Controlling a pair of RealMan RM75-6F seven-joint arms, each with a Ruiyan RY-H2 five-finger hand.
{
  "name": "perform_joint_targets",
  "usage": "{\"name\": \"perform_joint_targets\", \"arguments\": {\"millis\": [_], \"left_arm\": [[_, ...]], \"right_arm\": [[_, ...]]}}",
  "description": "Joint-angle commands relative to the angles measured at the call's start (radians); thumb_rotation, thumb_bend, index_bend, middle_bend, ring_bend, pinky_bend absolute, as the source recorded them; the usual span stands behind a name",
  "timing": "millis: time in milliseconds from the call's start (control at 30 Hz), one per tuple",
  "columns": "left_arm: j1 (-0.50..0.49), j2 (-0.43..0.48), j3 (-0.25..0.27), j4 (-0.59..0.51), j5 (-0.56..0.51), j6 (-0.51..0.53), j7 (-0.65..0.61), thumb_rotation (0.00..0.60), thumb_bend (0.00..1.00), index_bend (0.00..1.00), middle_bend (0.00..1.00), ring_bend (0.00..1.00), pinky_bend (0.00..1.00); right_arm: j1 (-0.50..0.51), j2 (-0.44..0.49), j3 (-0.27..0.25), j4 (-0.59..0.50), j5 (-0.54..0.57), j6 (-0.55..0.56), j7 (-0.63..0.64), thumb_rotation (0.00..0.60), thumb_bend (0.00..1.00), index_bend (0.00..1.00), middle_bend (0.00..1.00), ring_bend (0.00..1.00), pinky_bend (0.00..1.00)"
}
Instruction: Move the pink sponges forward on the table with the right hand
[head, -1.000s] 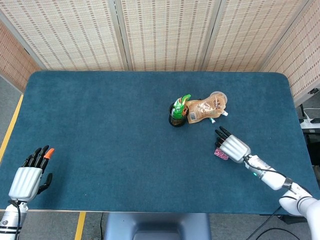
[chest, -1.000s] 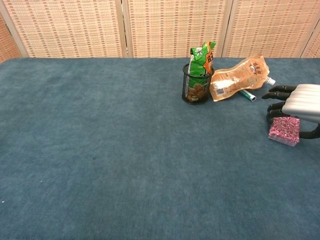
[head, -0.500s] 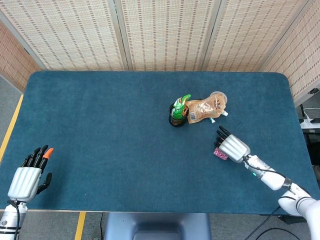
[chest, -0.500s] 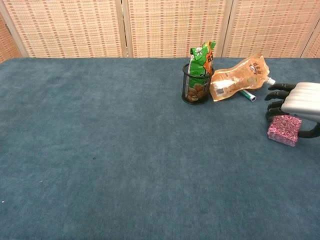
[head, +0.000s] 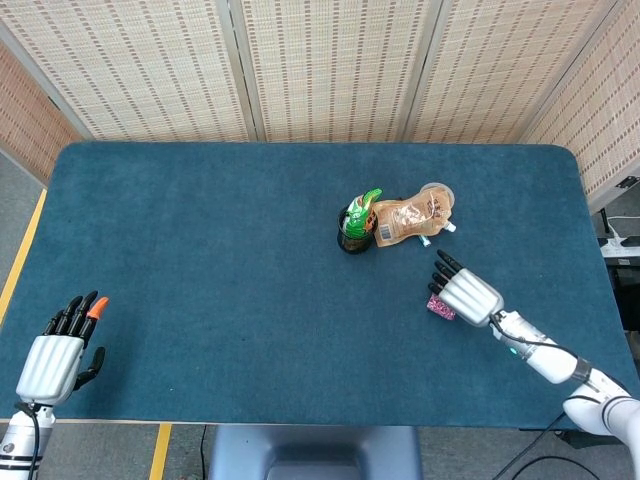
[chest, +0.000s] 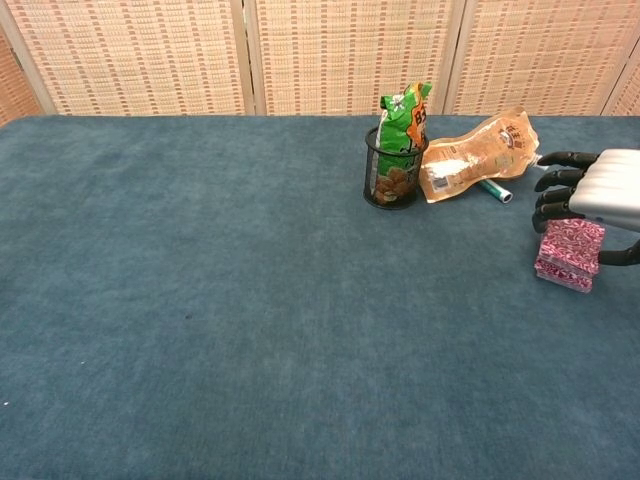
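At the right edge of the chest view we see the right hand (chest: 600, 195) lying over the top of the pink sponges (chest: 569, 255), its dark fingers (chest: 556, 180) pointing to frame left and its thumb hooked beside the stack; it holds only the upper sponge, lifting it off the lower one. The stack looks parted, its lower sponge on the blue surface (chest: 220, 300). In the head view the same hand (head: 466, 293) sits at right of centre, with only a pink corner of the sponges (head: 439, 308) showing beneath it. Up and to the left, near but apart, lie a tan pouch (head: 408, 218) and a black mesh cup (head: 351, 232) holding a green packet (head: 362, 207). At the lower left corner we find the left hand (head: 58, 350), fingers apart, holding nothing.
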Motion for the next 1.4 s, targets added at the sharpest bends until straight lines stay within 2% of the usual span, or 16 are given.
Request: {"name": "perform_joint_targets", "arguments": {"millis": [33, 367, 533, 600, 633, 767, 967, 1033, 1233, 1400], "left_arm": [[0.0, -0.001, 0.001, 0.0, 0.001, 0.001, 0.0, 0.6, 0.48, 0.0, 0.01, 0.04, 0.19], [-0.006, 0.002, -0.003, -0.004, -0.002, -0.009, -0.003, 0.6, 0.48, 0.0, 0.01, 0.04, 0.19], [-0.003, 0.006, -0.001, -0.001, 0.003, -0.002, -0.013, 0.6, 0.48, 0.0, 0.02, 0.04, 0.19], [-0.001, 0.008, -0.002, 0.0, 0.003, 0.001, -0.017, 0.6, 0.48, 0.0, 0.02, 0.04, 0.2], [0.0, 0.009, -0.002, -0.001, 0.003, 0.004, -0.019, 0.6, 0.48, 0.0, 0.02, 0.04, 0.2], [-0.001, 0.011, -0.003, 0.0, 0.0, 0.0, -0.022, 0.6, 0.48, 0.0, 0.01, 0.04, 0.2], [0.004, 0.01, 0.001, -0.003, 0.008, 0.008, -0.014, 0.6, 0.48, 0.0, 0.01, 0.05, 0.21], [0.005, 0.012, 0.002, -0.004, 0.006, 0.008, -0.012, 0.6, 0.48, 0.0, 0.02, 0.05, 0.21], [0.004, 0.009, 0.0, -0.006, 0.0, 0.004, -0.007, 0.6, 0.47, 0.0, 0.02, 0.05, 0.21], [0.002, 0.006, 0.0, -0.004, -0.001, -0.002, -0.005, 0.6, 0.47, 0.0, 0.02, 0.05, 0.21]], "right_arm": [[0.001, 0.025, 0.0, -0.055, -0.013, 0.02, -0.019, 0.6, 0.22, 0.58, 0.41, 0.16, 0.03], [0.012, 0.038, -0.02, -0.22, -0.074, 0.023, -0.141, 0.6, 0.22, 0.56, 0.41, 0.16, 0.03], [0.014, 0.024, -0.02, -0.265, -0.081, 0.003, -0.181, 0.6, 0.22, 0.53, 0.41, 0.16, 0.03], [0.011, 0.019, -0.021, -0.273, -0.079, -0.004, -0.193, 0.6, 0.22, 0.49, 0.41, 0.16, 0.03], [0.01, 0.018, -0.021, -0.275, -0.078, -0.009, -0.197, 0.6, 0.22, 0.44, 0.4, 0.16, 0.03], [0.011, 0.02, -0.022, -0.299, -0.062, -0.049, -0.214, 0.6, 0.21, 0.23, 0.26, 0.12, 0.03], [0.007, 0.028, -0.023, -0.332, -0.046, -0.089, -0.264, 0.6, 0.21, 0.04, 0.14, 0.07, 0.03], [0.005, 0.035, -0.02, -0.346, -0.035, -0.101, -0.277, 0.6, 0.2, 0.0, 0.11, 0.04, 0.03], [-0.002, 0.071, 0.007, -0.361, -0.012, -0.088, -0.306, 0.6, 0.18, 0.0, 0.09, 0.01, 0.03], [0.006, 0.089, 0.036, -0.293, 0.02, -0.097, -0.285, 0.6, 0.18, 0.0, 0.09, 0.0, 0.03]]}}
